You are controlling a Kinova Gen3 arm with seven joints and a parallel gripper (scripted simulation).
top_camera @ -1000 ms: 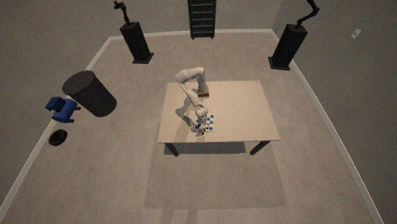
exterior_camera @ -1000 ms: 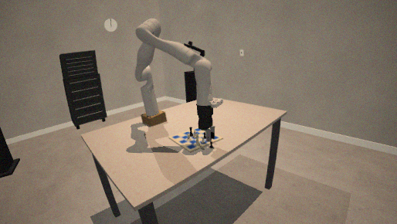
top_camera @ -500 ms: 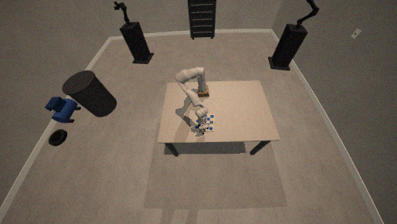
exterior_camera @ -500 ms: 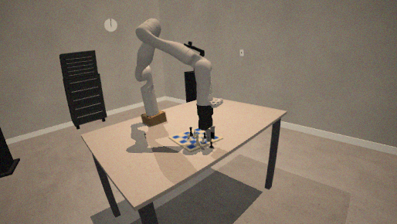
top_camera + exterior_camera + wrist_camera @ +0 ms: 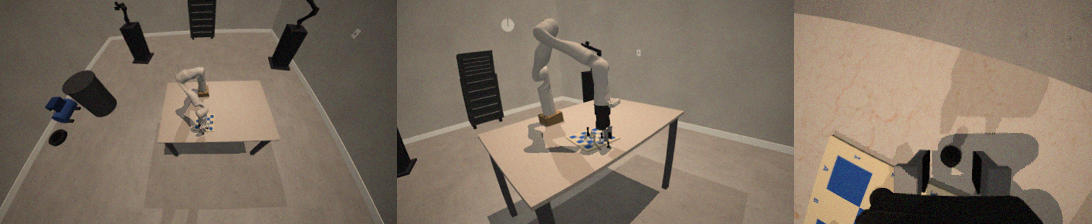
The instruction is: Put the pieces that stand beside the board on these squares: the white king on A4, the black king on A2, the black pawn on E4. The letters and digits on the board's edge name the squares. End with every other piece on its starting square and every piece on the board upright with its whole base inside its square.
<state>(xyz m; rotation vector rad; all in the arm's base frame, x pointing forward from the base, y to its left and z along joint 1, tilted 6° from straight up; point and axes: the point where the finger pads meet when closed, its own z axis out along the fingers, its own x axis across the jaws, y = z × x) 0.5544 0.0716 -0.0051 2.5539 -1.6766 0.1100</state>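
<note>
The board (image 5: 212,117) (image 5: 588,147) (image 5: 849,181), checkered in blue and cream with lettering along its pale edge, lies flat on the surface. Just beside it, off the squares, a small black piece (image 5: 609,145) (image 5: 951,156) stands upright between the parted fingers, its round top showing from above; whether it is the pawn or the king is too small to tell.
</note>
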